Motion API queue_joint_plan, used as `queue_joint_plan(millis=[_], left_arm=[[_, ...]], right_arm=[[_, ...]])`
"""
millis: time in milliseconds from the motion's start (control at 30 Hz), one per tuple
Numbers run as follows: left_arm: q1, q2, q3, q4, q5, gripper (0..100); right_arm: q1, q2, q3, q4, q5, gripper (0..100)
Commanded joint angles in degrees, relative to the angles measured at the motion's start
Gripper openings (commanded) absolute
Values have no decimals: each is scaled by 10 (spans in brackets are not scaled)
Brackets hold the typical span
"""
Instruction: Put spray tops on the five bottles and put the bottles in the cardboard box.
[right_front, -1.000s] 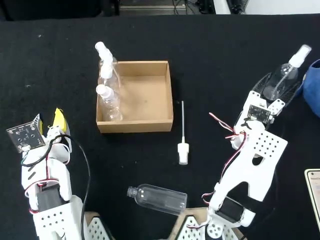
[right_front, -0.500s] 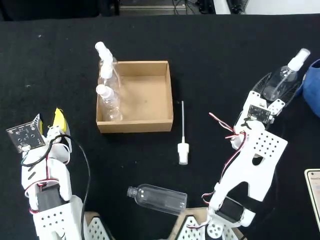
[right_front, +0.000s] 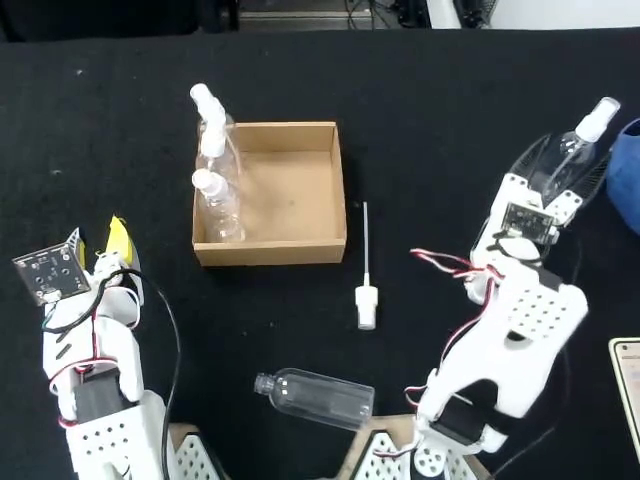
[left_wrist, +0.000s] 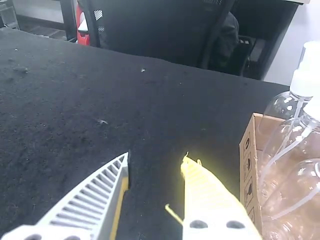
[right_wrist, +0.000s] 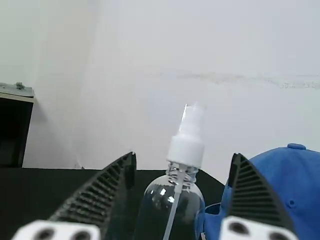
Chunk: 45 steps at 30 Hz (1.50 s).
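The cardboard box (right_front: 300, 250) stands in the middle of the table. Three clear bottles with white spray tops (right_front: 218, 185) stand along the box's left wall; they also show beside the box (left_wrist: 249, 150) as bottles (left_wrist: 287, 145). A loose spray top (right_front: 366, 300) with its long tube lies right of the box. An uncapped bottle (right_front: 318, 396) lies on its side near the front edge. At the far right my right gripper (right_front: 562, 168) (right_wrist: 182, 160) is part open around a capped bottle (right_front: 580, 140) (right_wrist: 172, 202), tilted. My left gripper (right_front: 112, 245) (left_wrist: 155, 165) rests open at the front left, holding nothing.
A blue cap (right_front: 626, 180) (right_wrist: 280, 185) lies just right of the held bottle at the table's right edge. A card (right_front: 628, 372) sits at the right front edge. Black cloth covers the table, with free room between the box and the right arm.
The right arm has stretched slightly farther toward the back right, and the bottle in its fingers has shifted a little. The left arm has stayed still.
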Motion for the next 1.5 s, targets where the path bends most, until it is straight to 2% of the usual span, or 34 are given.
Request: queue_joint_plan(millis=[0, 600, 733, 900, 967, 1167, 1467], left_arm=[[-7, -2, 13, 3, 2, 30], [-7, -2, 13, 4, 2, 30], [-7, -2, 13, 4, 2, 30], [-7, -2, 13, 4, 2, 30], [-7, -2, 13, 4, 2, 30], [-7, -2, 13, 4, 2, 30], [-7, -2, 13, 3, 2, 30]], right_arm=[[14, -81, 55, 0, 4, 262], [13, -368, 320, 19, 4, 261], [13, -472, 335, 152, 4, 261], [34, -584, 255, 457, 1, 261], [44, -616, 236, 541, 1, 261], [17, -611, 212, 607, 5, 265], [9, -420, 71, 603, 1, 265]])
